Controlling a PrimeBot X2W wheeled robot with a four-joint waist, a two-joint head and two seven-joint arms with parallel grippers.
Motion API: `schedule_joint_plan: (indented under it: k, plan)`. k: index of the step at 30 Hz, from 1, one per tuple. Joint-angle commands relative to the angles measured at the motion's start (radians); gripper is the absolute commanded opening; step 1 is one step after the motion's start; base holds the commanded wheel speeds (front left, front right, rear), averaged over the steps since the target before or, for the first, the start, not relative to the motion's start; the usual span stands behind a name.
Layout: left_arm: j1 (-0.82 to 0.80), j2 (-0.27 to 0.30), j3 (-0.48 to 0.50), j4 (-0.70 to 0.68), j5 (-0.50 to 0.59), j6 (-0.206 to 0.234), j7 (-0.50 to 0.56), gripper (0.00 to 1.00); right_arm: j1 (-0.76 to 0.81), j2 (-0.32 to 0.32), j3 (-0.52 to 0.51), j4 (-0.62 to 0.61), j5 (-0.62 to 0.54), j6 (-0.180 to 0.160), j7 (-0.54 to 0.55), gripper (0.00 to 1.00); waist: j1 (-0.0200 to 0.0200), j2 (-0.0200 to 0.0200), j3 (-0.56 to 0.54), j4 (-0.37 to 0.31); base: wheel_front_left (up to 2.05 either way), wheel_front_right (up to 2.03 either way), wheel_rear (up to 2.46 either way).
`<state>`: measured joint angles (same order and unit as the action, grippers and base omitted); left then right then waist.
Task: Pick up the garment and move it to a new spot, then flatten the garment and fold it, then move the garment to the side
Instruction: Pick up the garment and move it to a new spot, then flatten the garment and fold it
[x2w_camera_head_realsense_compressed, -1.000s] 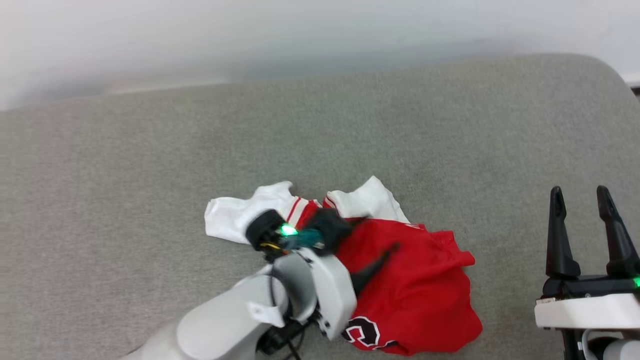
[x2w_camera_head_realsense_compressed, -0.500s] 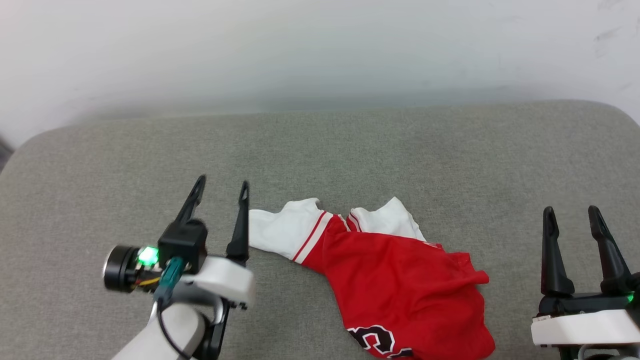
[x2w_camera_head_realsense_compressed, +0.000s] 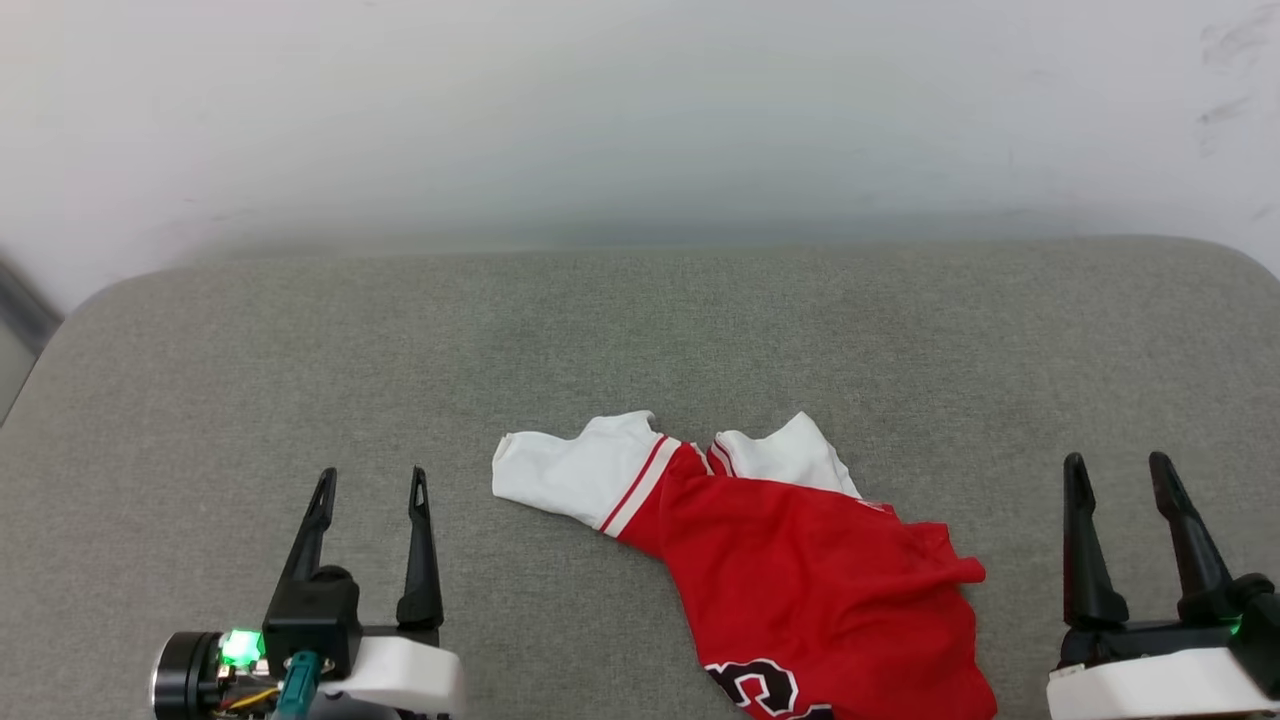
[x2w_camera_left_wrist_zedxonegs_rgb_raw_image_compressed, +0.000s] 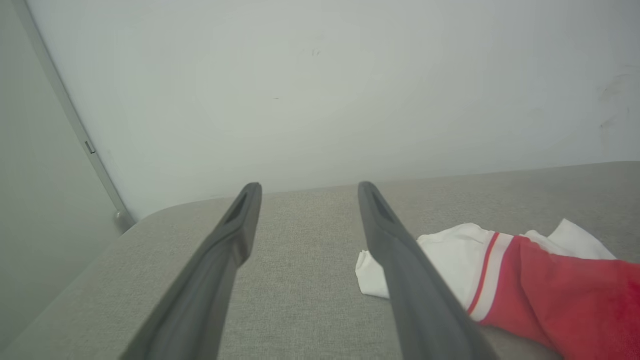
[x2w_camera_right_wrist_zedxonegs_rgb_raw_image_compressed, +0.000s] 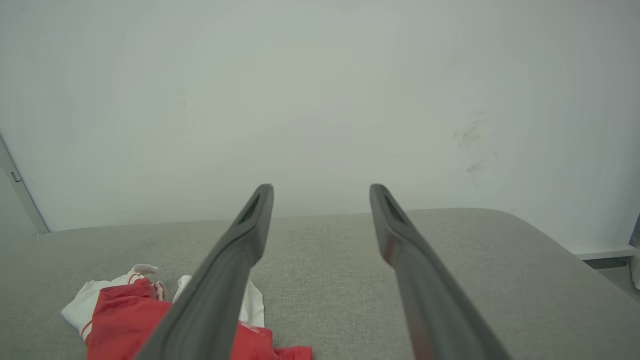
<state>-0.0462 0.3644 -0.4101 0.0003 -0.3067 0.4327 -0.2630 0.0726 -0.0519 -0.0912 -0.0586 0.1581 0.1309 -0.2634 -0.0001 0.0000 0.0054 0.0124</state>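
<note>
Fingers (x2w_camera_head_realsense_compressed: 420, 545) of the left gripper (x2w_camera_head_realsense_compressed: 372, 476): two long dark fingers, spread wide apart, with nothing between them. They point toward the far edge of the grey cushion (x2w_camera_head_realsense_compressed: 640, 330).
Fingers (x2w_camera_head_realsense_compressed: 1085, 550) of the right gripper (x2w_camera_head_realsense_compressed: 1117, 462): spread wide too, with nothing in them, and pointing the same way.
Left gripper place: by the near edge of the cushion, toward its left side, over bare grey cloth. It is just beside the shirt's white sleeve and does not touch it.
Right gripper place: by the near edge, close to the right side, a little apart from the red cloth.
Garment (x2w_camera_head_realsense_compressed: 800, 570): a red shirt lying crumpled on the cushion between the two grippers. It is close to the near edge, a bit right of the middle.
Sleeves: one white sleeve (x2w_camera_head_realsense_compressed: 565, 470) sticks out toward the left side. The other white sleeve (x2w_camera_head_realsense_compressed: 790, 460) points toward the far edge.
Stripes (x2w_camera_head_realsense_compressed: 635, 485): red and white, where the left sleeve meets the red part.
Letters (x2w_camera_head_realsense_compressed: 765, 688): black with white edges, at the near end of the shirt, only partly seen.
Green light (x2w_camera_head_realsense_compressed: 238, 647): glowing on the left wrist.
Wall (x2w_camera_head_realsense_compressed: 640, 120): white, behind the far edge.
</note>
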Motion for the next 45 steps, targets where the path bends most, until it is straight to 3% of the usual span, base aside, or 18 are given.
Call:
schedule_joint_plan:
  k: [1,18,24,36,41,45]
  plan:
    - [0.023,-0.014,0.021,-0.007,0.017,-0.013,-0.003,1.0,0.016,0.003,0.001,0.007,0.01,0.0,-0.002,1.0,0.0001,0.0,-0.003,0.002,0.0,0.0,0.0]
    - [0.109,-0.142,0.172,0.014,0.164,-0.154,-0.003,1.0,0.054,0.003,0.015,0.042,0.046,0.0,-0.002,1.0,0.0001,0.0,-0.015,0.009,0.0,0.0,0.0]
    - [0.078,-0.16,0.212,0.026,0.191,-0.204,-0.003,1.0,0.044,0.003,0.011,0.038,0.048,0.0,-0.002,1.0,0.0001,0.0,-0.012,0.008,0.0,0.0,0.0]
    - [-0.261,-0.078,0.248,0.178,0.16,-0.419,0.001,1.0,0.006,0.003,0.008,0.015,0.028,0.0,-0.002,1.0,0.0001,0.0,0.036,-0.006,0.0,0.0,0.0]
    - [-0.447,-0.035,0.217,0.258,0.154,-0.5,0.102,1.0,-0.018,0.003,-0.003,0.003,0.023,0.0,-0.002,1.0,0.0001,0.0,0.089,-0.02,0.0,0.0,0.0]
    - [-0.567,-0.002,0.176,0.314,0.121,-0.542,0.263,1.0,-0.038,0.003,-0.01,-0.003,0.021,0.0,-0.002,1.0,0.0001,0.0,0.13,-0.031,0.0,0.0,0.0]
